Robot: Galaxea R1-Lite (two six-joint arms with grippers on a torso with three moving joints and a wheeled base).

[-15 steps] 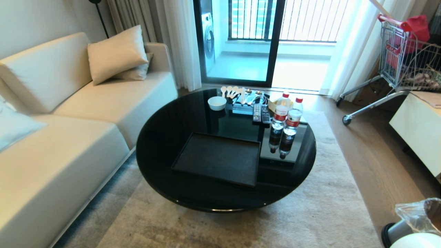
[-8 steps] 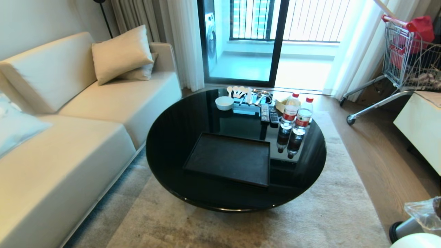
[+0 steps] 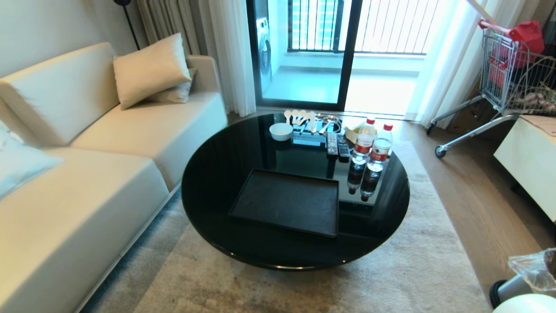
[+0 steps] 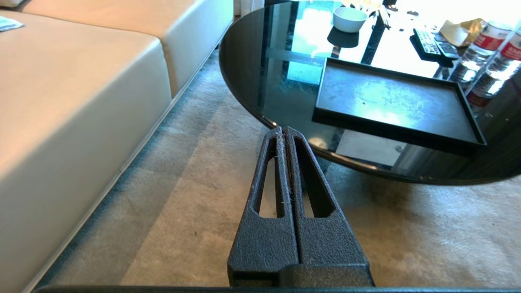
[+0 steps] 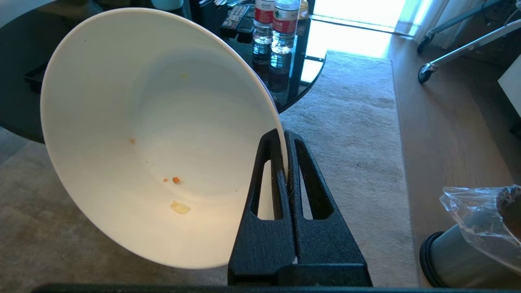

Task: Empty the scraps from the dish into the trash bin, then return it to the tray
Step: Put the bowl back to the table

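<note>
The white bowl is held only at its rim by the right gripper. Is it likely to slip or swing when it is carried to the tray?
The dish looks glossy and rigid, so the right gripper, pinching only its thin rim, may let it slip or pivot. It is nearly empty, with only tiny scraps, so probably light. It looks breakable if knocked against the tray.

The two water bottles [image 3: 373, 143] at about two o'clock on the round table [image 3: 217, 174] carry red-and-white labels, but the writing on them is too small to read; in the right wrist view the same bottles [image 5: 273, 20] show a white mark on red and a green patch, also unreadable; no other text, number or sign can be made out.
</note>
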